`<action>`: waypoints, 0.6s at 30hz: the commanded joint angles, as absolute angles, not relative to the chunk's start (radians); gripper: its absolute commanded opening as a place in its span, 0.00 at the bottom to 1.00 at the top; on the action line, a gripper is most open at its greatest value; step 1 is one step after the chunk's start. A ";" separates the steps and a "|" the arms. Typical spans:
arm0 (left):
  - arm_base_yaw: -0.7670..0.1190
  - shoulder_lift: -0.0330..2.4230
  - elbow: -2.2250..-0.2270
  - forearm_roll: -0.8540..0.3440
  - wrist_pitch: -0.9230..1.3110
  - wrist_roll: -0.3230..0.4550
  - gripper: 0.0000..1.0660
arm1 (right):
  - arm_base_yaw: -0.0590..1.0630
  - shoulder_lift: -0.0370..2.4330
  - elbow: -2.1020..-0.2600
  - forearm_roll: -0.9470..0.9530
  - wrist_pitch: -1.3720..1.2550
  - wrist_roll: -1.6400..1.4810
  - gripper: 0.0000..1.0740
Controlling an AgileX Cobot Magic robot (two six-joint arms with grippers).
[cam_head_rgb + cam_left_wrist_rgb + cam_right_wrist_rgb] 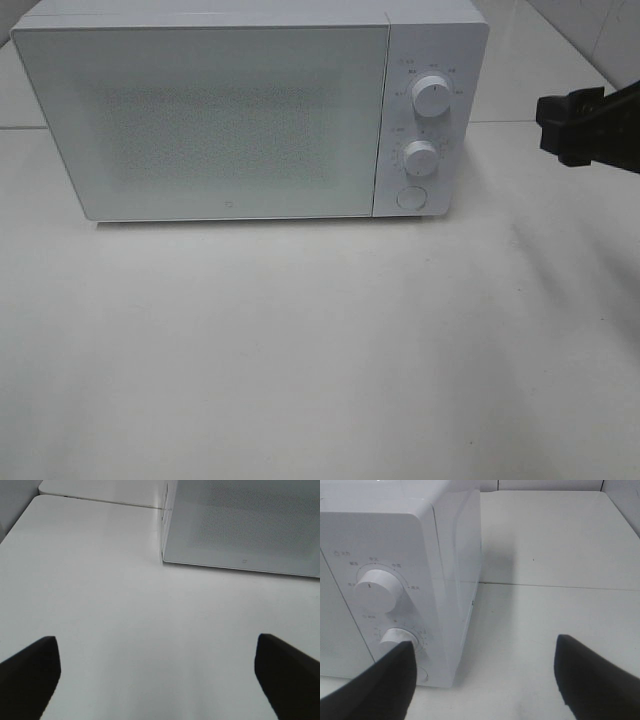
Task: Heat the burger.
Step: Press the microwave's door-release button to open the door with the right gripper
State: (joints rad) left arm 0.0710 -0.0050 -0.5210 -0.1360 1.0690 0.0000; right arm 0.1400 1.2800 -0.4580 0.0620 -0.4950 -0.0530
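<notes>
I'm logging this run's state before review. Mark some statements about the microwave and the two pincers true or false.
1. The microwave has its door shut. True.
2. A burger sits in front of it. False: no burger shows in any view.
3. The right pincer is open and empty. True.
4. The left pincer is shut. False: it is open above the table.
5. The control panel has two knobs. True.

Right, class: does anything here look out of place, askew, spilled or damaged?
Nothing stands out. The microwave stands upright on the table, door shut, knobs intact, no spill showing. The left hand and right hand are open and hold nothing. The burger shows in no view.
</notes>
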 commanded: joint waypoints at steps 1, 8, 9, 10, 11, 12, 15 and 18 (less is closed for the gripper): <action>0.067 -0.021 -0.517 -0.137 1.068 0.000 0.92 | 0.143 1.343 -0.397 0.113 -0.694 -0.063 0.71; 0.067 -0.021 -0.517 -0.137 1.068 0.000 0.92 | 0.143 1.429 -0.348 0.138 -0.838 -0.064 0.71; 0.067 -0.021 -0.517 -0.137 1.068 0.000 0.92 | 0.144 1.454 -0.326 0.162 -0.895 -0.072 0.71; 0.067 -0.021 -0.517 -0.137 1.068 0.000 0.92 | 0.144 1.454 -0.326 0.162 -0.895 -0.072 0.71; 0.067 -0.021 -0.517 -0.137 1.068 0.000 0.92 | 0.152 1.468 -0.317 0.179 -0.918 -0.082 0.71; 0.067 -0.021 -0.517 -0.137 1.068 0.000 0.92 | 0.192 1.496 -0.304 0.232 -0.956 -0.120 0.71; 0.067 -0.021 -0.517 -0.137 1.068 0.000 0.92 | 0.271 1.538 -0.295 0.308 -0.999 -0.181 0.71; 0.067 -0.021 -0.517 -0.137 1.068 0.000 0.92 | 0.296 1.551 -0.295 0.331 -1.012 -0.195 0.71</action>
